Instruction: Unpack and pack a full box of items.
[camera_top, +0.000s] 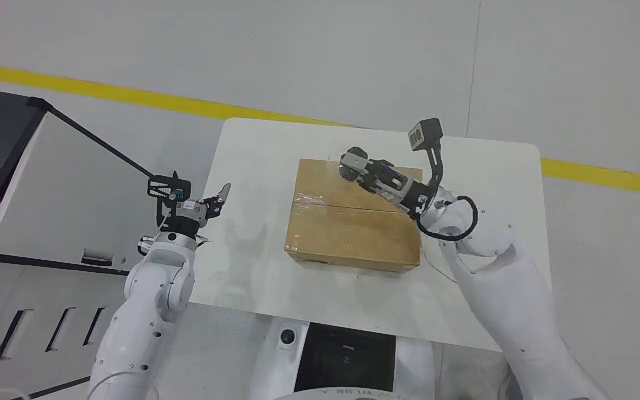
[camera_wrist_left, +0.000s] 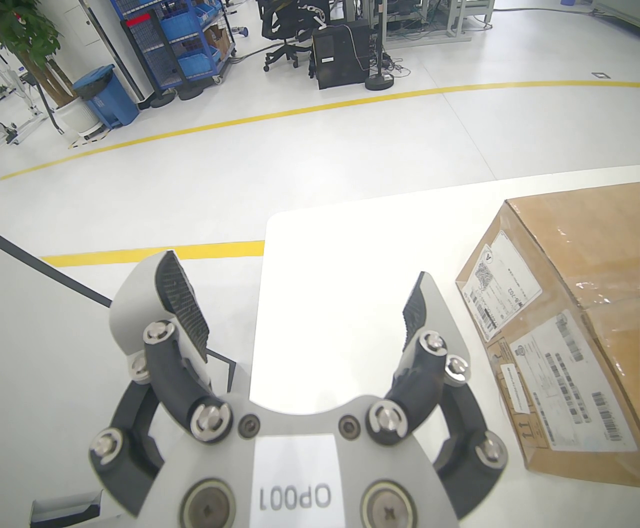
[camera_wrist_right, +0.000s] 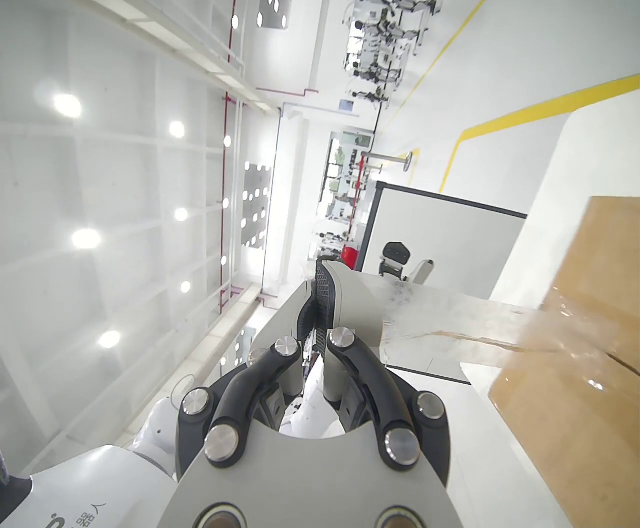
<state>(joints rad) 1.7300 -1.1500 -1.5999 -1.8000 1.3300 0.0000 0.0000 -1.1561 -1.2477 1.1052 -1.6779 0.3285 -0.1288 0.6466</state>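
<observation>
At the centre of the top view a closed brown box (camera_top: 350, 222) sits on the white table (camera_top: 260, 160). Its two top flaps meet along a seam running left to right. Over the box's far edge, just right of centre in the frame, the right claw (camera_top: 352, 166) is held high above the lid. Its wrist view shows this claw (camera_wrist_right: 322, 280) pressed together on a strip of clear tape (camera_wrist_right: 450, 320). The strip runs straight from the fingers to the box (camera_wrist_right: 575, 400), where its other end sticks at the seam.

At the table's left edge, left of centre in the top view, the left claw (camera_top: 213, 199) holds nothing. Its wrist view shows it (camera_wrist_left: 295, 272) spread wide over the table edge, apart from the box (camera_wrist_left: 575, 280), whose side carries white labels (camera_wrist_left: 505, 290). A yellow line (camera_top: 120, 95) crosses the floor beyond the table.
</observation>
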